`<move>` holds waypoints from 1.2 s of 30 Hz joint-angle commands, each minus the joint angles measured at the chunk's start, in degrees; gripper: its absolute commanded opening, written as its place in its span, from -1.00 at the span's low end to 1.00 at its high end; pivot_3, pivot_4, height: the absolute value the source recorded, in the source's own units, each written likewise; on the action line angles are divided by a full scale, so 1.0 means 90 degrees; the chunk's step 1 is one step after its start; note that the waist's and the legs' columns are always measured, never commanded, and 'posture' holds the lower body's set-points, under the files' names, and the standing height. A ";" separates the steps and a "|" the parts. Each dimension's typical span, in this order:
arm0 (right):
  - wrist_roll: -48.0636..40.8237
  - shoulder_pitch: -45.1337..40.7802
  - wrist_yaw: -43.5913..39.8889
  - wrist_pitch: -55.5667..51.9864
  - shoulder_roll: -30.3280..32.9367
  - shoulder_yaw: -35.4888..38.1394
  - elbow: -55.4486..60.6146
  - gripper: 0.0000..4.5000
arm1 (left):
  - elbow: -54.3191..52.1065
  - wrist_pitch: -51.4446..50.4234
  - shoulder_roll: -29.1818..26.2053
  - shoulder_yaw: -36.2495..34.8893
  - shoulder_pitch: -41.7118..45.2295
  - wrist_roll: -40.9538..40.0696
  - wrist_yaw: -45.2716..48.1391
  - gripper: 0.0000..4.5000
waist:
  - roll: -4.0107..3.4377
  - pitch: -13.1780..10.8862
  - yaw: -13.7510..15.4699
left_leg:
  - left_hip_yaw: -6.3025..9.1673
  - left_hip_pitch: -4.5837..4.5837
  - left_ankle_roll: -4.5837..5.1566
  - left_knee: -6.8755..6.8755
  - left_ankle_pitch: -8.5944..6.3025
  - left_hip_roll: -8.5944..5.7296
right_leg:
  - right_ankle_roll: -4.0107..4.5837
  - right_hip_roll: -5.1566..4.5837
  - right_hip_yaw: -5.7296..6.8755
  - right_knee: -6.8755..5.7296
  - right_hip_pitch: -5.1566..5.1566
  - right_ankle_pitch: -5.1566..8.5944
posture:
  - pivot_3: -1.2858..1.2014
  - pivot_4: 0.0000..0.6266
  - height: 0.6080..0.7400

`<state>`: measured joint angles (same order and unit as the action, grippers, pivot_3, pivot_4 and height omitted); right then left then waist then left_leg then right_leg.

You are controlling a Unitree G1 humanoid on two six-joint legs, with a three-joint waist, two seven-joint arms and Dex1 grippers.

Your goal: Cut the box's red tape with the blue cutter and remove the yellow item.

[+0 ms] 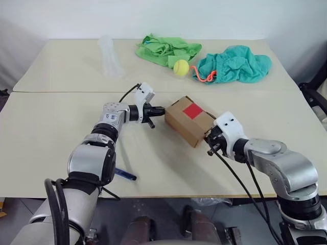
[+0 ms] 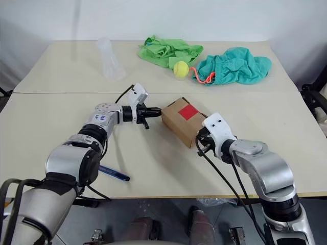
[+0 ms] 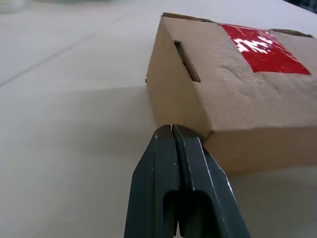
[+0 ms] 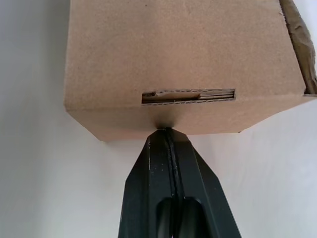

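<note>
The box (image 1: 190, 120) was taken as the landmark; one carton was seen, lying closed on the pale table (image 1: 56, 127), with one square of red tape (image 1: 193, 111) intact on its top face. The left gripper (image 1: 162, 109) was found pressed together, fingers shut with nothing between them, its tip at the box's left end just by a lower corner, as shown in the left wrist view. The right gripper (image 4: 166, 132) was likewise closed on nothing, its tip set against the box's near end face just below a narrow slot (image 4: 188, 95). The box was thus flanked by two grippers, one at each end.

One blue cutter (image 1: 125, 175) was seen lying flat on the table, well apart from the box, toward the near edge and partly hidden behind the left arm. It was held by neither gripper.

Beyond the box, four loose things were counted: one yellow-green tennis ball (image 1: 181, 67), nearest the box; one green cloth (image 1: 166, 50) just behind the ball; one teal cloth (image 1: 234, 64) beside the ball, with an orange-red cord (image 1: 204, 76) at its edge; and one clear plastic piece (image 1: 110, 56) well off to the far left. The space straight above the tape was left unobstructed.
</note>
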<state>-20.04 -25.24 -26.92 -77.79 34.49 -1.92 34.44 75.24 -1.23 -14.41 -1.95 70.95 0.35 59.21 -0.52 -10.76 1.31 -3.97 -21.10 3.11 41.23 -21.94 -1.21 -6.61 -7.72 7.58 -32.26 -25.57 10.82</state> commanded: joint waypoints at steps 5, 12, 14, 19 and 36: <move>-0.0662 -0.0136 -0.0160 -0.0807 -0.0021 0.0434 0.1138 -1.00 | -0.0570 -0.0269 0.0214 0.0456 -0.0036 0.0110 0.1354 -0.98 | 0.0000 0.0000 0.0004 | 0.0004 0.0000 0.0000 0.0001 0.0000 0.0002 | 0.0000 -0.0001 -0.0002 -0.0001 -0.0001 0.0000 | 0.03 -0.52 1.00; -0.0866 0.0065 -0.0201 -0.1451 0.0244 0.0846 0.1634 -1.00 | -0.1206 -0.0659 0.0153 0.0897 -0.0306 0.0222 0.2113 -0.98 | 0.0000 0.0000 0.0008 | 0.0005 -0.0001 0.0006 0.0002 -0.0003 0.0002 | 0.0000 -0.0004 -0.0003 0.0000 -0.0001 0.0000 | 0.03 -0.52 1.00; -0.0898 0.0119 -0.0212 -0.1547 0.0331 0.0949 0.1715 -1.00 | -0.1378 -0.0774 0.0132 0.0982 -0.0369 0.0243 0.2228 -0.98 | 0.0000 0.0000 0.0010 | 0.0007 -0.0003 0.0006 0.0004 -0.0003 0.0004 | 0.0000 -0.0004 -0.0003 0.0000 -0.0003 0.0000 | 0.03 -0.52 1.00; -0.0987 0.0220 -0.0211 -0.1632 0.0402 0.1193 0.1868 -1.00 | -0.1771 -0.0914 0.0130 0.1125 -0.0553 0.0191 0.2411 -0.98 | 0.0000 0.0000 0.0006 | 0.0006 -0.0002 0.0006 0.0003 -0.0004 0.0005 | 0.0000 -0.0006 -0.0005 -0.0002 -0.0003 0.0000 | 0.03 -0.52 1.00; -0.1500 0.1059 -0.0051 -0.1634 0.0351 0.1366 0.2307 -1.00 | -0.2641 -0.1214 -0.0008 0.1375 -0.0836 0.0127 0.2638 -0.98 | 0.0000 0.0000 0.0012 | 0.0006 -0.0001 0.0011 0.0008 -0.0006 0.0020 | 0.0000 -0.0011 -0.0010 -0.0004 -0.0002 0.0000 | 0.03 -0.52 1.00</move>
<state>-31.03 -14.81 -26.74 -92.26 38.52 10.18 51.67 54.18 -12.50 -16.45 8.68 63.73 2.69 80.26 -0.51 -10.76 1.41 -3.91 -21.11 3.22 41.30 -21.99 -1.03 -6.61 -7.82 7.49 -32.30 -25.59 10.82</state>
